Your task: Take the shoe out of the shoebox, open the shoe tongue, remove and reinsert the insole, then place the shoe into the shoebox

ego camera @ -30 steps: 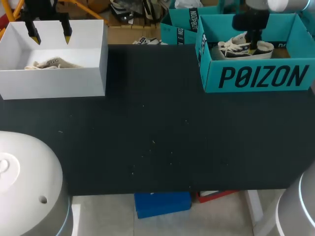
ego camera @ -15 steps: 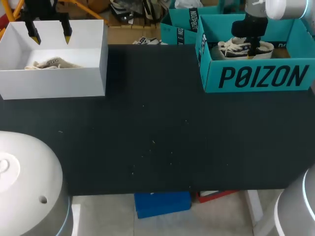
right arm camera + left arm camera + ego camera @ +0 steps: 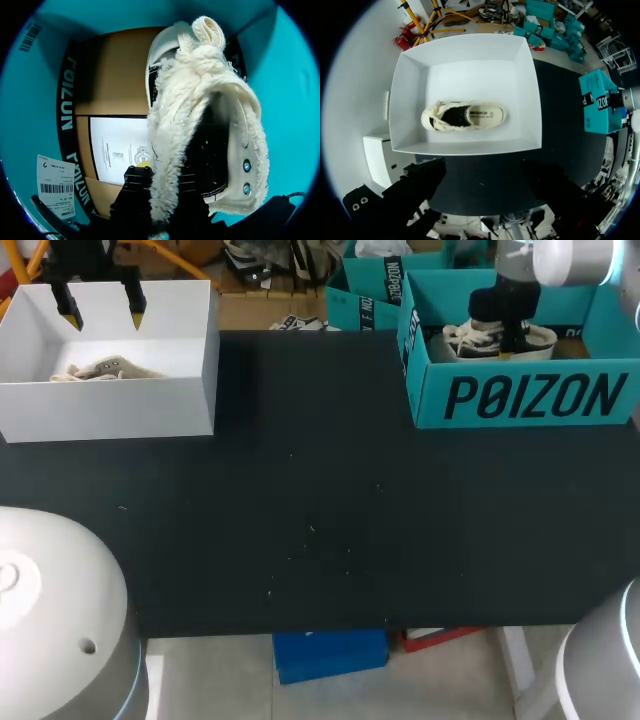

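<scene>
Two boxes: left jaws spread above white box (image 3: 110, 410); right jaws pinching shoe (image 3: 200, 90) inside black-lettered teal shoebox (image 3: 430, 390).

1. teal shoebox (image 3: 520, 400): open, no lid, at the bench's far right corner.
2. fleecy shoe (image 3: 200, 115): black and off-white, inside the teal shoebox, mouth facing up.
3. white shoebox (image 3: 110, 410): open, at the far left corner.
4. cream shoe (image 3: 464, 116): sole down on the white shoebox's floor.

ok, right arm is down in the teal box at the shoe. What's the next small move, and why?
Probably grip and lift straight up. The right gripper sits at the fleecy collar of the shoe inside the teal shoebox; whether it is clamped I cannot tell. Box walls stand around it, so up looks the clear way out.
</scene>
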Available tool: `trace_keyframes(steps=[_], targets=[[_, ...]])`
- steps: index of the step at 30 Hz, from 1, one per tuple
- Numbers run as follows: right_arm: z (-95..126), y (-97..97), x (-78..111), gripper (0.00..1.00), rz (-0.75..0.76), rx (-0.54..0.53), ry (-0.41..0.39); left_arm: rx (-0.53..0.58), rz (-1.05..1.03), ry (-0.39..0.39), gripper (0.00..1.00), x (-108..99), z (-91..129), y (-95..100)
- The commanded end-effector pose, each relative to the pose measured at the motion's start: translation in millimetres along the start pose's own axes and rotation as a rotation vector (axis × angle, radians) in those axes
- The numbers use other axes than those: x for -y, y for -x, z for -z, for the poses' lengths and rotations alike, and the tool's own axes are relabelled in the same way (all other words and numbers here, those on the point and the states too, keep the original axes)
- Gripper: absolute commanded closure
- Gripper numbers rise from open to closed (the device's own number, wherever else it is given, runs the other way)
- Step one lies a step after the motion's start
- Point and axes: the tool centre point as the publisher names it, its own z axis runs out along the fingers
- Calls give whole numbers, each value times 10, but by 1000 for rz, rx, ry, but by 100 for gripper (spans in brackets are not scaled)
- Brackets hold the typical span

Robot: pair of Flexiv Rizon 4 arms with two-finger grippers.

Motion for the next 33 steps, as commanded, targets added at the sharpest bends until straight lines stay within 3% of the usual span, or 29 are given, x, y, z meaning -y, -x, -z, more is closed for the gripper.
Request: trace_keyframes(steps=[1,12,22,33], targets=[[64,48,20,100,-1,-8,-6,2,0,2,0,-5,7,0],[495,27,139,100,-49,55,-56,2,0,2,0,-5,7,0],[847,-83,90,100,-100,101,-103,2,0,2,0,-5,7,0],[1432,-228,108,100,-132,165,-153,2,0,2,0,-5,7,0]])
